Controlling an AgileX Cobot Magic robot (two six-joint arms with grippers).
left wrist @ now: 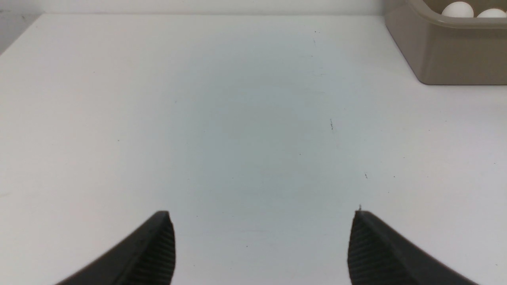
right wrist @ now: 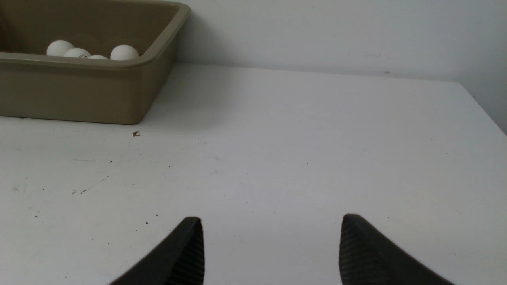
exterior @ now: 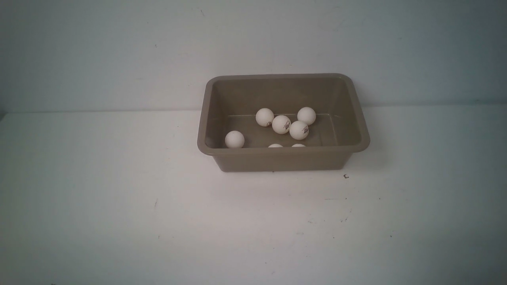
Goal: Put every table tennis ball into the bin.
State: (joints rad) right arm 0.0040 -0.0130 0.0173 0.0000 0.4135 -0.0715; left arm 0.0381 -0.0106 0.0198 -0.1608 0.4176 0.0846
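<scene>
The taupe bin [exterior: 283,157] stands on the white table near the back wall, a little right of centre. Several white table tennis balls [exterior: 281,124] lie inside it, some with a dark logo; one ball [exterior: 234,139] rests apart near the bin's left wall. No ball shows on the table outside the bin. Neither arm appears in the front view. My left gripper [left wrist: 261,215] is open over bare table, with the bin [left wrist: 451,55] off to one side. My right gripper [right wrist: 271,219] is open too, empty, with the bin [right wrist: 79,91] and its balls [right wrist: 124,52] farther off.
The white table [exterior: 158,221] carries small scuffs and a dark speck [exterior: 345,176] in front of the bin's right corner. A pale wall [exterior: 119,51] rises right behind the bin. The table's right edge [right wrist: 485,114] shows in the right wrist view.
</scene>
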